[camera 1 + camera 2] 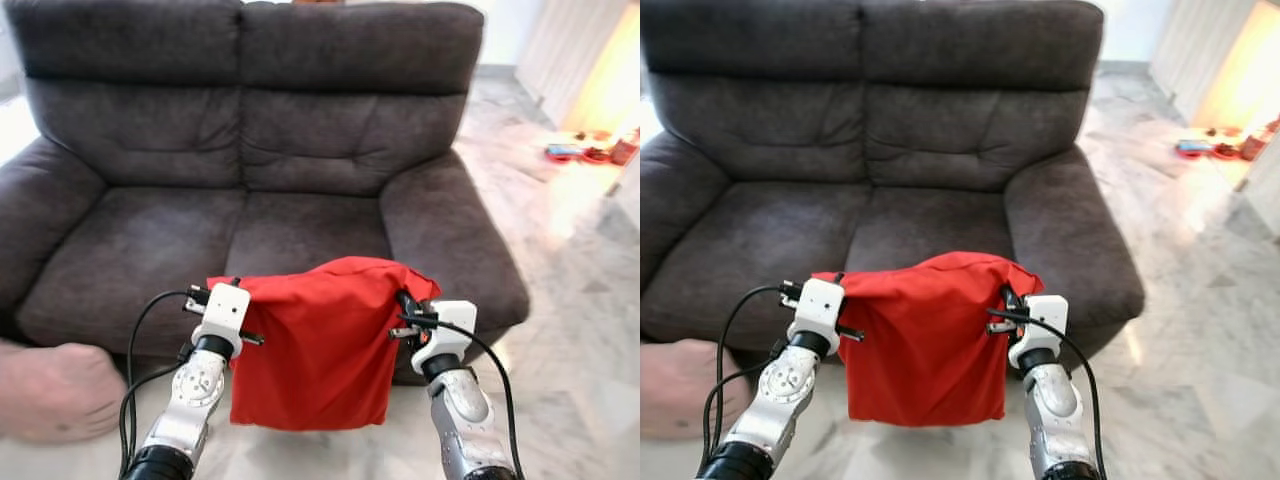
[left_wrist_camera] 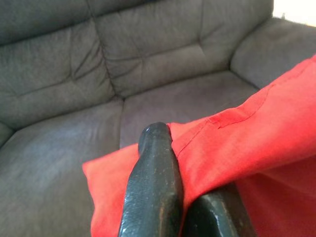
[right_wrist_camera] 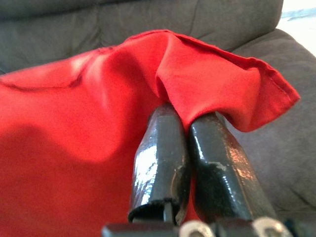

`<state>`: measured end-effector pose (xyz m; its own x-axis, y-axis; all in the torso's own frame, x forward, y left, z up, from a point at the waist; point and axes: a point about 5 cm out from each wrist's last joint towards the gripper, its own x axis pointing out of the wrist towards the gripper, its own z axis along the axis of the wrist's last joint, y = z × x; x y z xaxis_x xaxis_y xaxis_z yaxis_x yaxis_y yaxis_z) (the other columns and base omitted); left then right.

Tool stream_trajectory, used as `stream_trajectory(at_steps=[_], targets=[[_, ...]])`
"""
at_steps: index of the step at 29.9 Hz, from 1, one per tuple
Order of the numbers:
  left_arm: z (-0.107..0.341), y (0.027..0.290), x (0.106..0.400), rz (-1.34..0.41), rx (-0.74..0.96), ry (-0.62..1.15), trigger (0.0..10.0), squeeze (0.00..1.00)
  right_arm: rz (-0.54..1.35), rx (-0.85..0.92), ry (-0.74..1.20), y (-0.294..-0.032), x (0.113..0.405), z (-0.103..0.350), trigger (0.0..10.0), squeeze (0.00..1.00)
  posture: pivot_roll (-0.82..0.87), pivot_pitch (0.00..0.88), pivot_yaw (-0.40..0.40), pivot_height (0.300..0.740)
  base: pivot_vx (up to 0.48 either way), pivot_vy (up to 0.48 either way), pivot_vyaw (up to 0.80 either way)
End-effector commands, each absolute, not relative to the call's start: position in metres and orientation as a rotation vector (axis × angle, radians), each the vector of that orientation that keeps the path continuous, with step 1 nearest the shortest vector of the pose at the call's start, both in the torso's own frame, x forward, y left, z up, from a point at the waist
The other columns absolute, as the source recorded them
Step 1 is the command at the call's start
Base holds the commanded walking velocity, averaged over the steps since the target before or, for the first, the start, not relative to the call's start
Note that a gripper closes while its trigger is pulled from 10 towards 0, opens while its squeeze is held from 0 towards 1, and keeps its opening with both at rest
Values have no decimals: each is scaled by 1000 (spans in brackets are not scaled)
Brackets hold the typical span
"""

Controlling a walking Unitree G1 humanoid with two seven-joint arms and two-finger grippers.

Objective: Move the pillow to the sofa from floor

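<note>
Clearly both grippers are clamped on cloth: the left gripper (image 2: pixel 180 197) pinches one upper corner of the red pillow (image 1: pixel 310 345) between its black fingers (image 2: pixel 153 182), and the right gripper (image 3: pixel 190 163) has its two fingers closed tight on a fold of fabric at the opposite upper corner. Between them the pillow hangs free in the air, its top edge stretched from one wrist to the other and its body drooping below, just in front of the sofa (image 1: pixel 250 150) seat edge. The lift off the marble floor (image 1: pixel 590 300) looks done. What remains, by my reading, is to carry it forward over the grey seat cushions and let go. A blurred, pale shape (image 1: pixel 55 390) sits low at the robot's left; I cannot tell what it is
</note>
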<state>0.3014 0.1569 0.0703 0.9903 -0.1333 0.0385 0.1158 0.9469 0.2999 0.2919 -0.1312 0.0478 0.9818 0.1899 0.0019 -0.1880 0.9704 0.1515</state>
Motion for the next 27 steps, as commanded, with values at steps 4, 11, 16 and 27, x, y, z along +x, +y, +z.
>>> stream_trajectory(at_steps=[4,11,16,27], targets=[[90,157,308,-119,293,-153,10000,0,202,141,-67,-130,298,63,10000,0,45,22,-15,740,0,0,0],[90,155,308,-125,288,-157,10000,0,205,140,-70,-130,299,63,10000,0,45,23,-16,740,0,0,0],[90,155,308,-128,282,-161,10000,0,207,140,-71,-129,299,63,10000,0,46,23,-16,740,0,0,0],[96,152,307,-154,274,-193,10000,0,200,140,-90,-130,300,67,10000,0,47,24,-14,740,0,0,0]])
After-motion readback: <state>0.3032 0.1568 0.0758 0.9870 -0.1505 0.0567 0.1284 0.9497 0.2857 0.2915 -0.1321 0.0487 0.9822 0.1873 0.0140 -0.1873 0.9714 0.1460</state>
